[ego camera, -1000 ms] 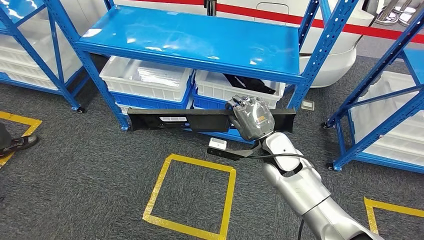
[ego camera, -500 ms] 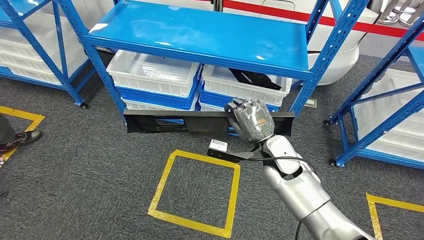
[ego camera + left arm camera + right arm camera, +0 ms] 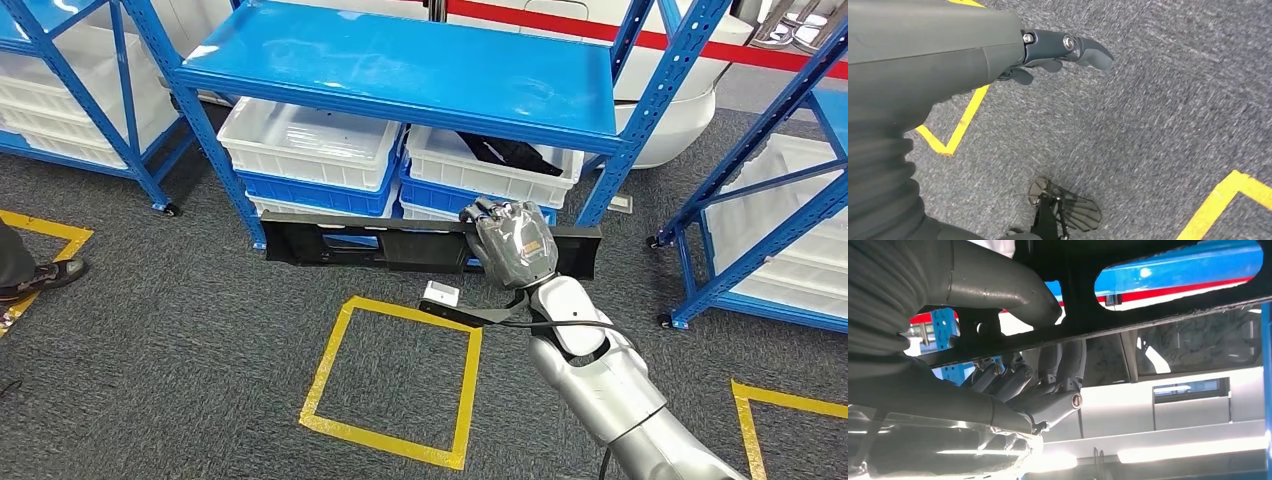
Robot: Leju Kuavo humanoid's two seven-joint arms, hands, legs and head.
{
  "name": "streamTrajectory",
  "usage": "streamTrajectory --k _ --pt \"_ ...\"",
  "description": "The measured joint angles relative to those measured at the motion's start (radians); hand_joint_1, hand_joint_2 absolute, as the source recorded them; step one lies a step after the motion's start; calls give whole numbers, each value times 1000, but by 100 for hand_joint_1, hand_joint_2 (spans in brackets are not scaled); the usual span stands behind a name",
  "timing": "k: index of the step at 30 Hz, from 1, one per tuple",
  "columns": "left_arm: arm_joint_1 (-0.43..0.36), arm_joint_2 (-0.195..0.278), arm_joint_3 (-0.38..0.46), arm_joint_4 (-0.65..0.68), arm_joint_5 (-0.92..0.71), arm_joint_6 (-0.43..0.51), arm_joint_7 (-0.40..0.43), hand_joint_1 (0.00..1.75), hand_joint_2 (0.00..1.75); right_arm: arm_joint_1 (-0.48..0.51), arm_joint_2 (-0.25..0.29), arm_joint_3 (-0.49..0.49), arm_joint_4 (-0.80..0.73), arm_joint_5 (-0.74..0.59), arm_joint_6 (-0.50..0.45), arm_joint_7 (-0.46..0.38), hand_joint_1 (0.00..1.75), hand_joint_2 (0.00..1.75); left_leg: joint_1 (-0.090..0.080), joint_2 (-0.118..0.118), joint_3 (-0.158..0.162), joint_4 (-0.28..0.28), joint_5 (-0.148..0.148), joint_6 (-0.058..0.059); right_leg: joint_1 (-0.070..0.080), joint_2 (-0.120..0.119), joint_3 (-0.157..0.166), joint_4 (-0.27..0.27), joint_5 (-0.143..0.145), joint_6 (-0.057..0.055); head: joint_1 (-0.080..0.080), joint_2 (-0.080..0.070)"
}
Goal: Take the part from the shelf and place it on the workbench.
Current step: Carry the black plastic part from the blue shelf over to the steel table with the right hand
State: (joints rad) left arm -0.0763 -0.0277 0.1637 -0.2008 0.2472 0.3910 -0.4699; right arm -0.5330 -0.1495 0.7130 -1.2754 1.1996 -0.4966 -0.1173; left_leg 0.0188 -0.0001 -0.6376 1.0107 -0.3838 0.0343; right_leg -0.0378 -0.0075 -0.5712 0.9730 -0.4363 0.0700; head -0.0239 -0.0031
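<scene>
Right hand (image 3: pixel 515 245) grips the long black part (image 3: pixel 400 243) off-centre, held level in front of the shelf (image 3: pixel 400 70).
The long unsupported end could sag, twist out, or clip a shelf post; left hand (image 3: pixel 1058 52) hangs empty, fingers loosely apart.

This is looking like a warehouse or factory storeroom: blue steel shelf racks (image 3: pixel 400 70) on small wheels are standing on grey carpet (image 3: pixel 150 350), holding white plastic bins (image 3: pixel 310 145), and yellow tape squares (image 3: pixel 395 385) are marking spots on the floor.
</scene>
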Motion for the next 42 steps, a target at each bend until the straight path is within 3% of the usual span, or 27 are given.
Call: streamTrajectory --k 2,4,6,7,8,10,12,15,17,19,20,21,22,24,26,28,30,32,34,36,37,38,39,41,42 --pt "-1 -2 0 0 -2 0 0 0 175 1 1 -5 -5 -2 5 -2 175 175 5 9 5 -18 14 9 1 2 -35 69 -40 -10 2 0" --pt "-3 -3 0 0 -4 0 0 0 175 7 -1 -6 -6 -1 11 -5 175 175 6 16 1 -21 19 10 0 4 -100 207 -106 -21 4 0" --pt "-3 -4 0 0 -4 0 0 0 175 19 -4 -7 -6 1 14 -6 175 175 6 24 -6 -20 23 4 -1 5 -138 295 -137 -15 5 0" --pt "-3 -4 0 0 -4 0 0 0 175 23 -6 -7 -6 1 14 -6 175 175 8 29 -10 -20 26 0 -2 4 -128 283 -130 -8 5 0" --pt "-3 -5 0 0 -4 0 0 0 175 26 -7 -8 -6 2 14 -7 175 175 11 35 -13 -19 29 -6 -4 -2 -97 231 -111 2 5 0" --pt "-3 -5 0 0 -4 -2 0 0 175 26 -6 -11 -7 4 15 -7 175 175 14 50 -17 -15 32 -23 -4 -40 -18 88 -68 14 7 0" --pt "-2 -3 0 0 -5 -3 0 0 175 25 -3 -13 -9 7 16 -7 175 175 15 68 -14 -14 31 -44 3 -62 15 19 -44 -3 6 0" --pt "-2 -5 0 0 -5 -3 0 0 175 25 -4 -14 -11 12 18 -7 175 175 27 93 3 -27 33 -68 12 -29 18 5 -24 -50 0 0" --pt "-2 -5 0 0 -5 -3 0 0 175 23 -2 -14 -12 16 20 -7 175 175 35 65 -11 23 -14 -74 9 -6 25 -7 -7 -75 -2 0" --pt "-2 -3 0 0 -5 -2 0 0 175 25 2 -14 -13 19 25 -7 175 175 35 18 -60 155 -101 -74 8 14 20 -7 2 -87 -6 0" --pt "-2 -2 0 0 -5 -2 0 0 175 28 3 -13 -13 20 26 -7 175 175 33 6 -84 220 -134 -73 10 25 17 -6 4 -88 -8 0" --pt "-2 -1 0 0 -5 -2 0 0 175 31 3 -13 -13 20 27 -7 175 175 32 1 -94 258 -148 -72 12 37 15 -6 6 -88 -8 0" --pt "-2 -1 0 0 -5 -2 0 0 175 33 3 -13 -13 20 27 -7 175 175 32 -2 -86 257 -142 -69 14 49 14 -4 8 -87 -8 0" --pt "-2 0 0 0 -5 -3 0 0 175 36 3 -13 -13 21 28 -7 175 175 33 -18 -18 148 -90 -62 15 74 13 -1 9 -84 -8 0" --pt "-2 1 0 0 -6 -3 0 0 175 36 4 -14 -13 21 28 -7 175 175 32 -54 46 38 -58 -59 19 95 7 5 11 -77 -7 0" --pt "-4 1 0 0 -7 -3 1 0 175 35 3 -14 -14 24 28 -6 175 175 24 -65 57 11 -56 -52 22 112 -3 4 16 -61 -5 0" --pt "-6 0 0 -1 -8 -3 2 0 175 35 0 -16 -15 28 28 -4 175 175 17 -42 53 6 -47 -36 19 119 -17 4 22 -45 -4 0" --pt "-8 -1 0 -1 -9 -3 4 0 175 35 -3 -19 -15 31 28 -3 175 175 15 -19 51 -2 -37 -16 21 80 -49 52 -4 -44 -2 0" --pt "-10 0 0 -1 -9 -2 4 0 175 35 -5 -20 -15 32 28 -2 175 175 11 6 46 -5 -33 -4 21 31 -112 185 -68 -52 1 0" --pt "-10 1 0 -1 -9 -2 4 0 175 38 -6 -21 -15 32 28 -1 175 175 6 33 39 -5 -30 1 21 20 -166 307 -116 -51 3 0" --pt "-10 1 0 -1 -9 -2 4 0 175 40 -7 -21 -14 32 28 -1 175 175 2 46 35 -5 -27 2 21 17 -161 311 -118 -47 4 0" --pt "-10 0 0 -1 -9 -2 4 0 175 41 -8 -21 -14 32 28 -1 175 175 -2 59 32 -5 -25 2 23 11 -135 272 -108 -44 5 0" --pt "-10 -1 0 -1 -9 -2 4 0 175 41 -8 -21 -15 32 28 -1 175 175 -6 72 29 -5 -22 2 26 -5 -87 199 -90 -44 6 0" --pt "-10 -2 0 -1 -9 -2 4 0 175 40 -8 -22 -17 32 28 -1 175 175 -13 94 29 -4 -19 -2 41 -64 3 53 -59 -56 6 0" --pt "-10 -3 0 -1 -9 -2 5 0 175 39 -8 -23 -19 32 28 -1 175 175 -16 106 30 -4 -18 -5 48 -84 27 13 -48 -64 5 0"
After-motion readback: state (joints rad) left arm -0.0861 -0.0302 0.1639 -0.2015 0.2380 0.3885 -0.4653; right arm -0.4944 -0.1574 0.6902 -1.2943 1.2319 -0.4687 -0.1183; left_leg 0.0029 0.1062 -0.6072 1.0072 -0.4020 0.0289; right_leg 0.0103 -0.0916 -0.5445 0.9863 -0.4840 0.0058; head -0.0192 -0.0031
